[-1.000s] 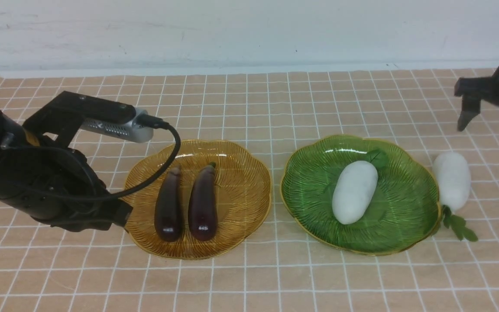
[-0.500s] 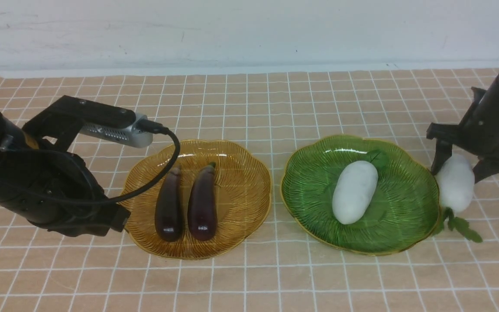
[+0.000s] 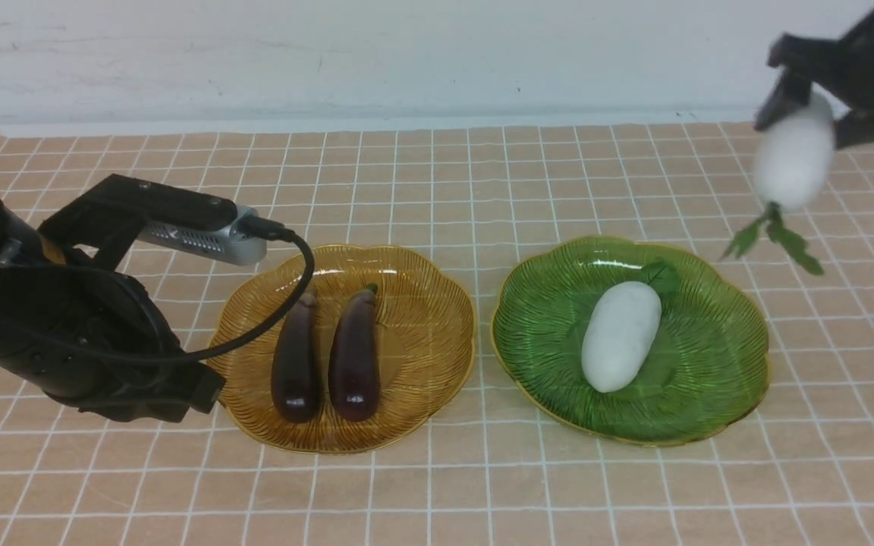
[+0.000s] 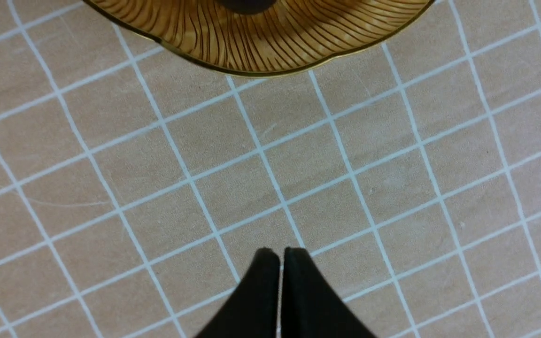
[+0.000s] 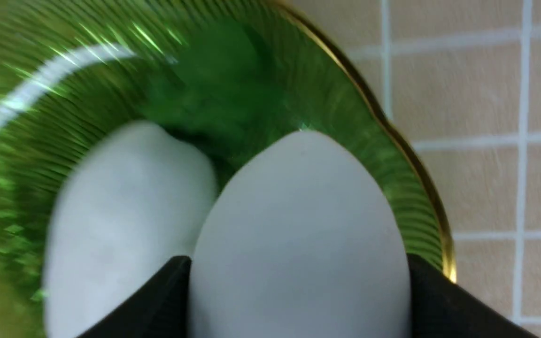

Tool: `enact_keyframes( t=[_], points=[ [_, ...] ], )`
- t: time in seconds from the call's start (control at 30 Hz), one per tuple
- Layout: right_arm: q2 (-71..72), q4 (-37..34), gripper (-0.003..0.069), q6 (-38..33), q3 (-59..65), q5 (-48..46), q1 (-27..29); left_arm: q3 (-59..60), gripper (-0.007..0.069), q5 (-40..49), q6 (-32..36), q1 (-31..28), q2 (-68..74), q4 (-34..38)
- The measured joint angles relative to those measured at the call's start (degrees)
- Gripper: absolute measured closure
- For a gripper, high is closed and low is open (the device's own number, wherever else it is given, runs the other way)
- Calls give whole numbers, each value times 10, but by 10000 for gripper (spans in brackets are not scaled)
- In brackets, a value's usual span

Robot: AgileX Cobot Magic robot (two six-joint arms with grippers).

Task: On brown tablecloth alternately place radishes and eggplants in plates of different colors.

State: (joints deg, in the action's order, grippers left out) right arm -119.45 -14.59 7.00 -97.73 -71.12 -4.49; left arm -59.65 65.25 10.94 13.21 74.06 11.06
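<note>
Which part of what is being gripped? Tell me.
The right gripper holds a white oblong radish by the end away from its leaves; the left gripper holds nothing.

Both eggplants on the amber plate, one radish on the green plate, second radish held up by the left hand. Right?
Not the left hand: the front view shows the second radish held up by the right hand. The rest is right: both eggplants on the amber plate, one radish on the green plate.
</note>
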Motion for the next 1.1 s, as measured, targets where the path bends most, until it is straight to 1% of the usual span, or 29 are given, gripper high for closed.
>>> enact_keyframes(
  t=[0.07,0.1,0.23,0.3,0.37,0.43,0.5,0.57,0.6,0.67,0.73,0.77,0.83,0.9,0.97,1.07,1.1],
  points=[
    [0,4,167,6,6,1,0,0,628,-7,0,0,0,0],
    [1,4,151,9,6,3,-1,0,628,-12,0,0,0,0],
    [11,3,48,10,6,5,-4,0,628,-27,0,0,0,0],
    [33,4,14,9,6,5,-4,0,628,-27,0,0,0,0],
    [65,4,15,-8,8,5,-4,0,628,-27,0,0,0,0],
    [113,4,39,-27,8,5,-4,0,628,-27,0,0,0,0],
    [194,5,104,-38,8,4,-4,0,628,-27,0,0,0,0],
    [281,8,199,-43,8,1,-4,0,628,-27,0,0,0,0],
    [324,10,267,-48,8,-2,-4,0,628,-27,0,0,0,0],
    [404,14,376,-56,17,-2,-4,0,628,-27,0,0,0,0],
    [509,20,530,-79,62,7,-4,0,628,-27,0,0,0,1],
    [548,23,580,-87,90,29,-4,0,628,-27,0,0,0,4],
    [627,26,638,-103,164,102,-4,0,628,-28,0,0,0,11],
    [691,26,662,-111,248,187,-4,0,628,-30,0,0,0,21],
    [779,26,671,-114,366,308,-4,0,628,-30,0,0,0,33],
    [944,28,674,-118,586,538,-4,0,628,-32,0,0,0,41],
    [990,28,674,-118,629,587,-4,0,628,-34,0,0,0,41]
  ],
)
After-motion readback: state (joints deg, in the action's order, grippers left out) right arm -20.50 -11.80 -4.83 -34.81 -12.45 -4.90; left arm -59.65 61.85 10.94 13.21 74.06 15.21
